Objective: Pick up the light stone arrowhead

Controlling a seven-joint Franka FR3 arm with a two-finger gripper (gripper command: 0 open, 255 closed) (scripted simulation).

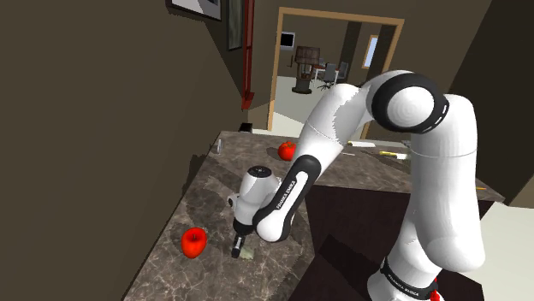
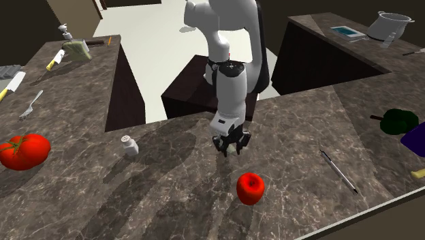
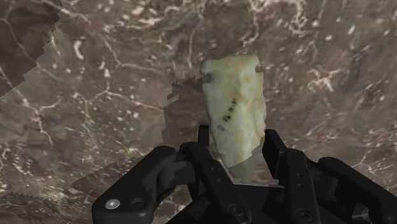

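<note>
The light stone arrowhead (image 3: 234, 108) is pale greenish-cream with dark specks, and its narrow end sits between my two black fingers (image 3: 205, 156). Both fingers press against its sides. My gripper (image 3: 238, 159) is shut on it, right down at the dark marble counter (image 3: 95, 95). In the shoulder view the gripper (image 1: 240, 246) points down near the counter's front edge, with the pale arrowhead (image 1: 247, 253) at its tips. The second exterior view has the gripper (image 2: 230, 147) low over the countertop, where it hides the arrowhead.
A red apple (image 1: 193, 241) (image 2: 250, 187) lies close to the gripper, and a tomato (image 1: 287, 150) (image 2: 24, 151) sits farther off. A small shaker (image 2: 129, 144), a thin metal utensil (image 2: 338, 170), a dark green pepper (image 2: 399, 121) and cutlery (image 2: 30, 103) also rest on the counters.
</note>
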